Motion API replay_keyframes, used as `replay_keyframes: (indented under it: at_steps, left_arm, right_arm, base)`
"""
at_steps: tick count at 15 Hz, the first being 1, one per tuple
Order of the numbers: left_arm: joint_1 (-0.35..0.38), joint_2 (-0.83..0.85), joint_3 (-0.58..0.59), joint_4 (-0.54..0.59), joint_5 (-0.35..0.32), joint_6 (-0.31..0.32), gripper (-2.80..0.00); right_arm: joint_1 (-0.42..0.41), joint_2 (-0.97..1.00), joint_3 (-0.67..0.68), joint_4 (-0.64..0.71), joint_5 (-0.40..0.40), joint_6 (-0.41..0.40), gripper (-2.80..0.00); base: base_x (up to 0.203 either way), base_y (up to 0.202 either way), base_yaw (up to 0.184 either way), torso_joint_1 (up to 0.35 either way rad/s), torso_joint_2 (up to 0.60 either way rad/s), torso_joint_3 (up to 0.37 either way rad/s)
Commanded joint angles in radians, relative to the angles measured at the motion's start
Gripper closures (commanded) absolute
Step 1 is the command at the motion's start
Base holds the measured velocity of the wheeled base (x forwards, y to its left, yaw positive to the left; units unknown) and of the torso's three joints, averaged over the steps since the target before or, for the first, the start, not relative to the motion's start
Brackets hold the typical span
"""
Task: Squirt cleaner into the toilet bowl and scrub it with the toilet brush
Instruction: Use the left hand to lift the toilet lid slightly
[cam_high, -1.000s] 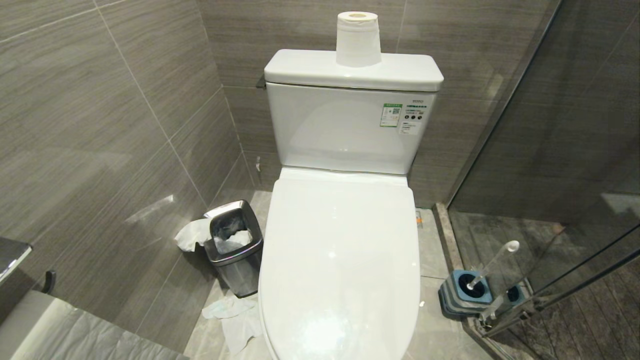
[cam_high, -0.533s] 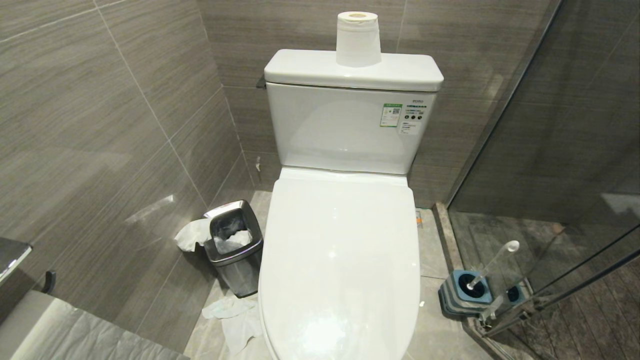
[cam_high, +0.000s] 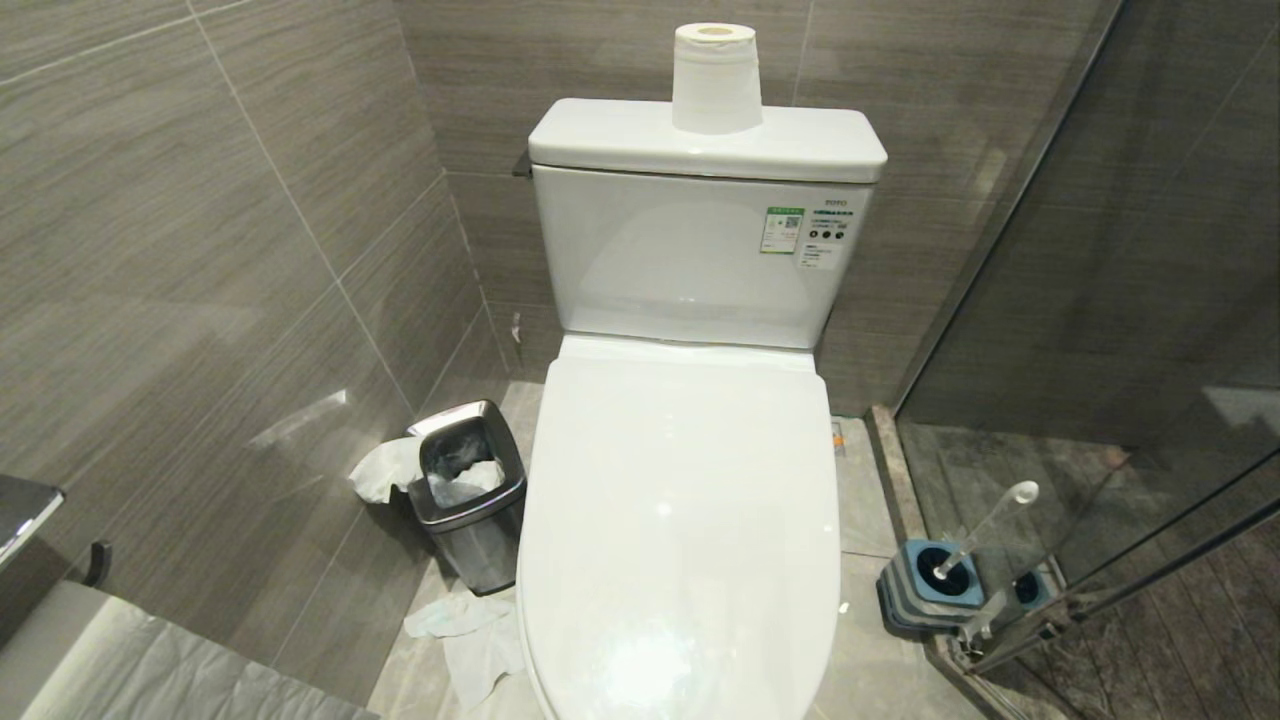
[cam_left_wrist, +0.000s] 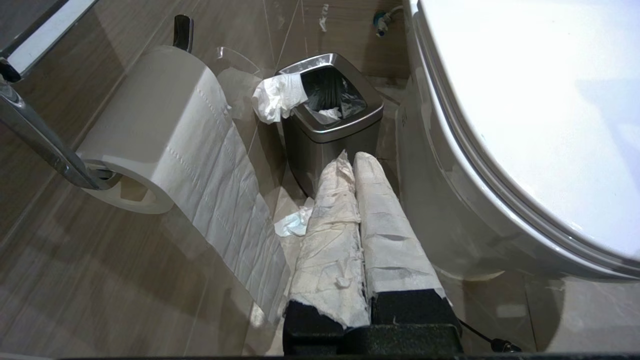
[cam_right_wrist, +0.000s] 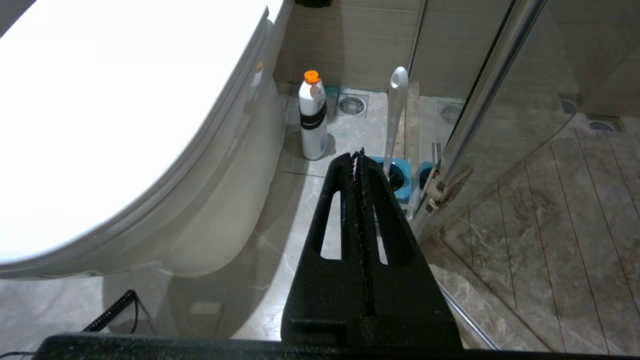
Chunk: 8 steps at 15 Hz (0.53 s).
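Toilet bowl (cam_high: 680, 520) fills the centre of the head view, its white lid down flat over the seat, so the inside of the bowl is hidden. Behind it, in the upper centre, the tank (cam_high: 690, 255) carries a green-and-white sticker (cam_high: 782, 230) and a toilet paper roll (cam_high: 715, 78) stands upright on the tank lid. At lower left of centre a small steel waste bin (cam_high: 468, 490) sits just beside the bowl, with crumpled tissue (cam_high: 385, 468) hanging over its rim and more paper (cam_high: 470, 640) on the floor in front of it.

At lower right, the toilet brush (cam_high: 985, 528) stands tilted in its blue-topped holder (cam_high: 930, 585), close against the glass shower door (cam_high: 1120, 420). The right wrist view shows a white bottle with an orange cap (cam_right_wrist: 312, 117) upright on the floor between the bowl and the brush.

Neither arm appears in the head view. The left gripper (cam_left_wrist: 352, 160), its fingers wrapped in white paper, is clenched with nothing between them, low beside the bowl and pointing toward the bin; a wall-mounted paper roll (cam_left_wrist: 155, 130) hangs near it. The right gripper (cam_right_wrist: 359, 155) is black, pressed closed and empty, low on the other side of the bowl and pointing toward the brush holder.
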Motion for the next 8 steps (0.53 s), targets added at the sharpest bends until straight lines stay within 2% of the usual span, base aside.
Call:
replay_keyframes:
  at_steps: [1, 5, 8]
  left_arm:
    - [0.0, 0.002, 0.001, -0.001, 0.0, -0.002, 0.0]
    - [0.0, 0.002, 0.002, -0.001, 0.0, -0.003, 0.0]
    - [0.0, 0.002, 0.0, -0.001, 0.0, -0.003, 0.0]
  right_arm:
    - [0.0, 0.0, 0.0, 0.0, 0.0, 0.002, 0.0]
    - [0.0, 0.0, 0.002, 0.0, 0.002, -0.015, 0.0]
    - [0.0, 0.0, 0.002, -0.003, 0.043, -0.17, 0.0]
  base:
    - [0.0, 0.0, 0.0, 0.0, 0.0, 0.0]
    - [0.0, 0.0, 0.0, 0.0, 0.0, 0.0]
    - [0.0, 0.0, 0.0, 0.0, 0.0, 0.0]
